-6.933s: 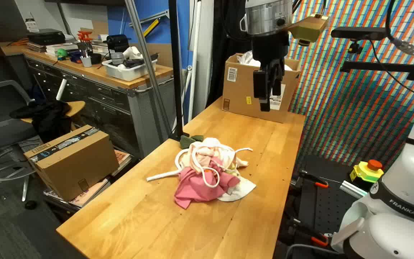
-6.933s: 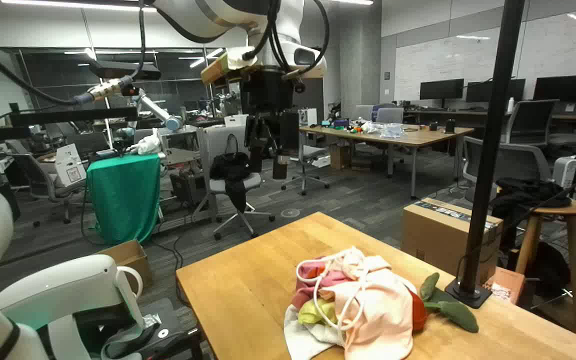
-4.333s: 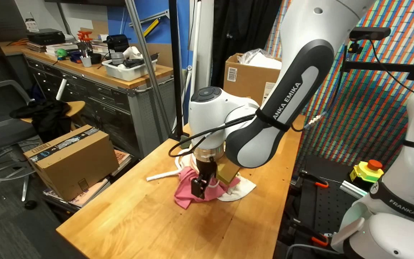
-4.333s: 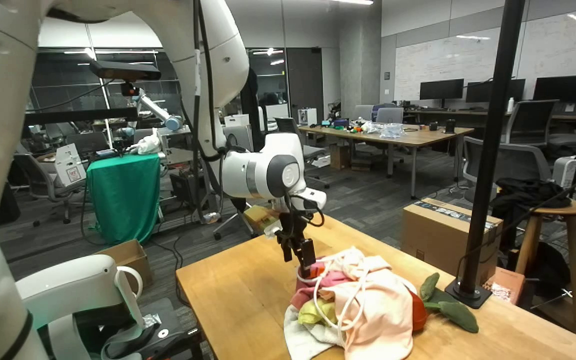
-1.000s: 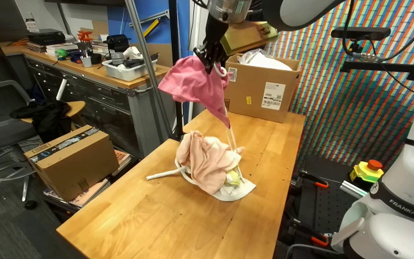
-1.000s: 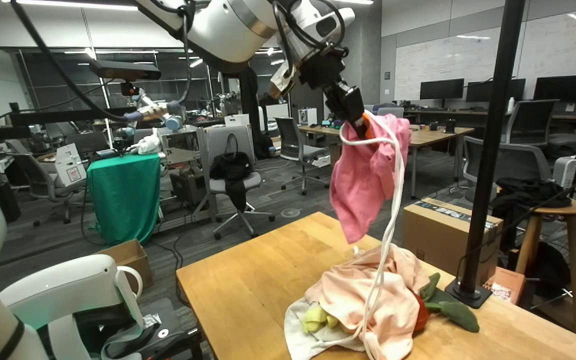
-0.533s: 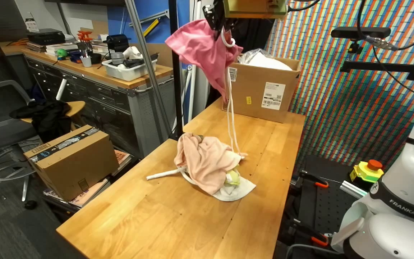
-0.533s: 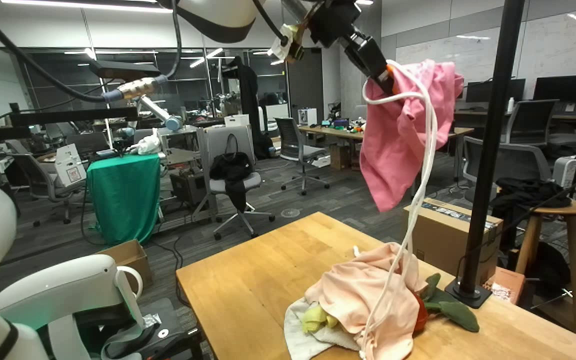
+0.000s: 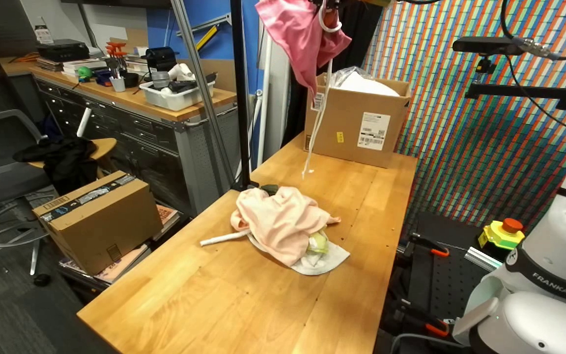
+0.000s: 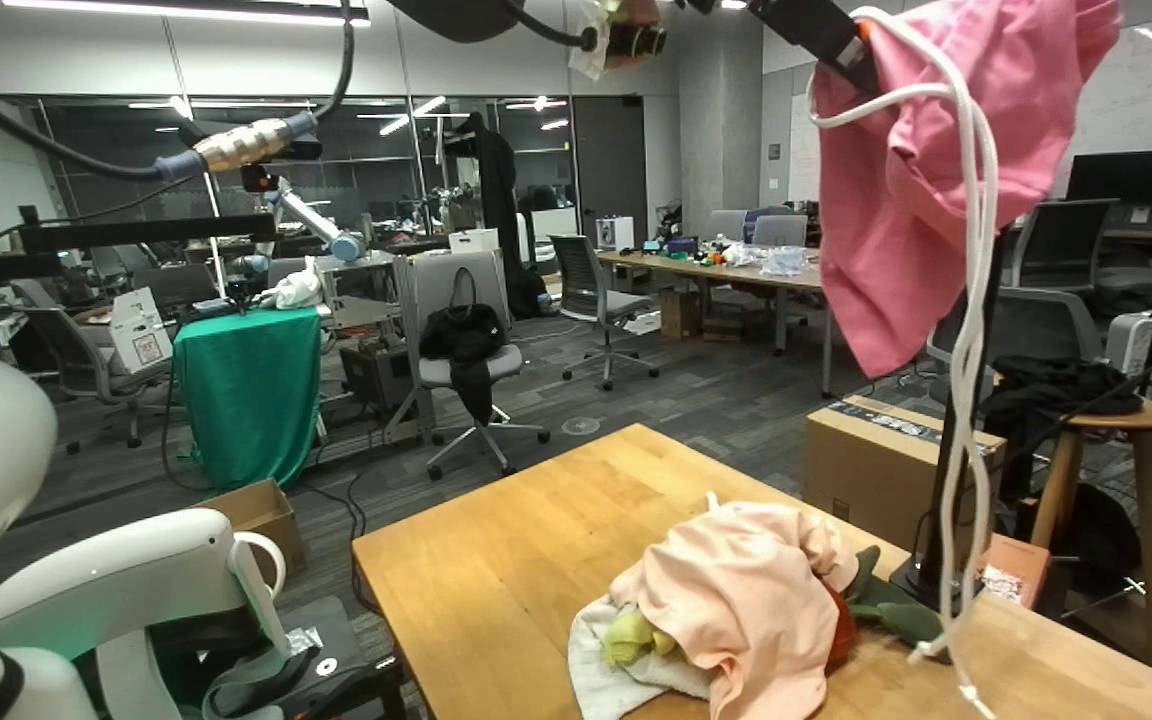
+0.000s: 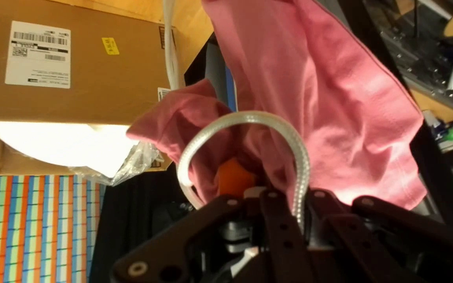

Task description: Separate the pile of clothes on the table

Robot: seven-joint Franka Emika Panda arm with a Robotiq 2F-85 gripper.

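Gripping the gathered pink cloth [image 10: 921, 230] and looped white cord [image 11: 250, 117] in clamped black jaws, high above the level of the pale wooden table [image 9: 243, 305], probably to hang its trailing ends clear of the crumpled peach cloth [image 9: 280, 223] piled there over off-white fabric [image 9: 329, 260] and yellow-green fabric [image 10: 629, 638]. Best laid down well apart.

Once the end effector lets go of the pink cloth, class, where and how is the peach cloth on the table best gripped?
Likely the raised folds on top of the peach cloth, from straight above. It lies rumpled, those folds standing up, while its edge overlaps the off-white cloth and a yellow-green item, so a low side grip might catch those too.
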